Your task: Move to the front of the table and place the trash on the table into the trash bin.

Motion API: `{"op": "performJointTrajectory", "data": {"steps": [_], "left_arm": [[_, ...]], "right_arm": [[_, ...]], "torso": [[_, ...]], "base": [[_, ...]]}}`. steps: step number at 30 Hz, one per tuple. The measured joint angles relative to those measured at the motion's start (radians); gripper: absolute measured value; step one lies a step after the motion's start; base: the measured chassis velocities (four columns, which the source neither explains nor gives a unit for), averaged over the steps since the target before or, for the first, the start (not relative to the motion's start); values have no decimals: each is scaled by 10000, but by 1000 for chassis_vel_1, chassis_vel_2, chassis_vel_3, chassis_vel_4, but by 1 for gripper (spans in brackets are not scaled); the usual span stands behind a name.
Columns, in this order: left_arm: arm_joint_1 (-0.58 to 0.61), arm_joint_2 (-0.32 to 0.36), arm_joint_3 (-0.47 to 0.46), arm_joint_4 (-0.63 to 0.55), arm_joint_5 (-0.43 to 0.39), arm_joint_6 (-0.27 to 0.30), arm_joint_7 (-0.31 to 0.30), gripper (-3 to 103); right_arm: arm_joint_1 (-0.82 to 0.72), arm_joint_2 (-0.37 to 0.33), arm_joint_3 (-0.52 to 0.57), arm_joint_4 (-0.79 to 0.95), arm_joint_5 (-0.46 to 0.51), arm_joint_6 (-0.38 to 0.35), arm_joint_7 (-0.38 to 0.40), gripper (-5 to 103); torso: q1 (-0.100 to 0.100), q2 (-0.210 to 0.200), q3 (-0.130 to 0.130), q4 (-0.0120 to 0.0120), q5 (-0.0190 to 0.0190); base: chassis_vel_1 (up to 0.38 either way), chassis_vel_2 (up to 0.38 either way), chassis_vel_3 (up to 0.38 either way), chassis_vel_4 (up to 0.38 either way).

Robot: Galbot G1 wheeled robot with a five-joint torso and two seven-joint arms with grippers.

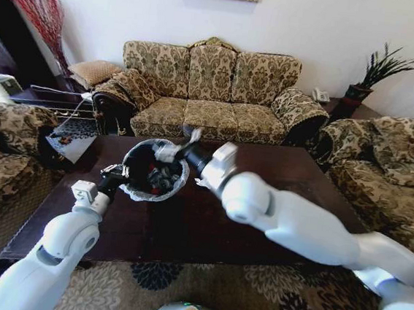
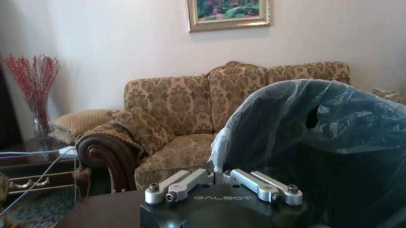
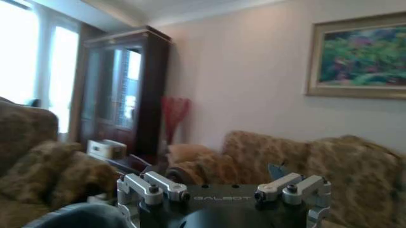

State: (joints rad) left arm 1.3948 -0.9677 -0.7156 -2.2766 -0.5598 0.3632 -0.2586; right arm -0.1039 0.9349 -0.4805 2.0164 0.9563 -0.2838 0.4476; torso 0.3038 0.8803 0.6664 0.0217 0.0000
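Left gripper [image 1: 111, 171] pinching the liner rim of the trash bin [image 1: 134, 192] on the table [image 1: 207, 228]. Right gripper [image 1: 186, 144] just above the bin's far rim, fingers spread (nothing held). Best lifted straight up, clear of the liner.

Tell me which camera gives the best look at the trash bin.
The head view: the trash bin shows whole on the table, rim, liner and dark inside, with the left pincer at its rim. The left wrist view shows just the liner's side, close up. The right wrist view catches a blurred dark edge, perhaps its rim.
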Motion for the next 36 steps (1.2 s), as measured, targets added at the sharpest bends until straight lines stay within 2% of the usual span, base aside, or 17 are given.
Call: {"op": "performJointTrajectory", "data": {"steps": [3, 4, 6, 9, 12, 15, 16, 19, 21, 23, 25, 27, 30, 31, 33, 35, 36], "left_arm": [[-65, -15, -43, 23, -119, -1, -150, 1], [-124, -45, -104, 74, -162, 0, -210, 1], [-141, -52, -118, 92, -170, 2, -224, 1], [-312, -88, -294, 335, -251, 13, -301, 1], [-331, -22, -351, 370, -308, 14, -311, 1], [-331, 104, -427, 349, -431, 36, -330, 1], [-331, 104, -427, 349, -431, 36, -330, 1], [-335, 96, -425, 316, -455, 50, -325, 1], [-339, 76, -417, 324, -455, 59, -311, 1], [-349, 57, -407, 368, -455, 70, -289, 1], [-353, 59, -406, 372, -455, 72, -274, 1], [-377, 86, -406, 377, -454, 74, -251, 1], [-430, 106, -399, 393, -453, 74, -225, 1], [-430, 106, -399, 393, -453, 74, -225, 1], [-434, 74, -382, 393, -439, 74, -215, 1], [-430, 58, -373, 387, -434, 74, -209, 1], [-423, 45, -367, 371, -426, 74, -209, 1]], "right_arm": [[-666, -117, 334, -1330, -323, 347, -30, 100], [-1130, -53, 490, -2287, -709, 548, -197, 100], [-1221, -21, 517, -2492, -807, 601, -227, 100], [-2401, 635, 594, -4688, -1504, 1172, -431, 100], [-2694, 841, 524, -5206, -1524, 1336, -592, 100], [-3138, 1385, 365, -6282, -1527, 1540, -1390, 100], [-3138, 1385, 365, -6282, -1527, 1540, -1390, 100], [-3261, 2165, 367, -7457, -1562, 1879, -1911, 100], [-3265, 2377, 394, -7746, -1560, 1948, -2021, 103], [-3266, 2845, 453, -8283, -1570, 2184, -2318, 95], [-3266, 2995, 460, -8424, -1602, 2230, -2424, 95], [-3260, 3224, 461, -8624, -1660, 2238, -2537, 87], [-3296, 3677, 437, -9050, -1879, 2243, -2603, 82], [-3296, 3677, 437, -9050, -1879, 2243, -2603, 82], [-3331, 3897, 437, -9343, -2034, 2248, -2603, 73], [-3331, 3975, 451, -9509, -2101, 2288, -2603, 73], [-3331, 4026, 459, -9629, -2146, 2329, -2603, 68]], "torso": [[0, 0, 1, -2, 2], [1, -1, 1, -4, 9], [1, 0, 1, -4, 6], [2, -1, 2, 2, 3], [2, -1, 2, 2, -3], [0, 0, 1, 0, -3], [0, 0, 1, 0, -3], [0, -1, 1, -2, -2], [0, -1, 1, 1, 0], [1, -1, 1, 3, -5], [0, -1, 1, 3, -4], [0, -1, 1, 3, -3], [0, -1, 1, -1, -1], [0, -1, 1, -1, -1], [0, -1, 1, 0, -1], [0, -1, 1, 1, -2], [0, -1, 1, 1, -3]], "base": [[0, 0, 0, 0], [0, 0, 0, 0], [0, 0, 0, 0], [0, 0, 0, 0], [0, 0, 0, 0], [0, 0, 0, 0], [0, 0, 0, 0], [0, 0, 0, 0], [0, 0, 0, 0], [0, 0, 0, 0], [0, 0, 0, 0], [0, 0, 0, 0], [0, 0, 0, 0], [0, 0, 0, 0], [0, 0, 0, 0], [0, 0, 0, 0], [0, 0, 0, 0]]}}
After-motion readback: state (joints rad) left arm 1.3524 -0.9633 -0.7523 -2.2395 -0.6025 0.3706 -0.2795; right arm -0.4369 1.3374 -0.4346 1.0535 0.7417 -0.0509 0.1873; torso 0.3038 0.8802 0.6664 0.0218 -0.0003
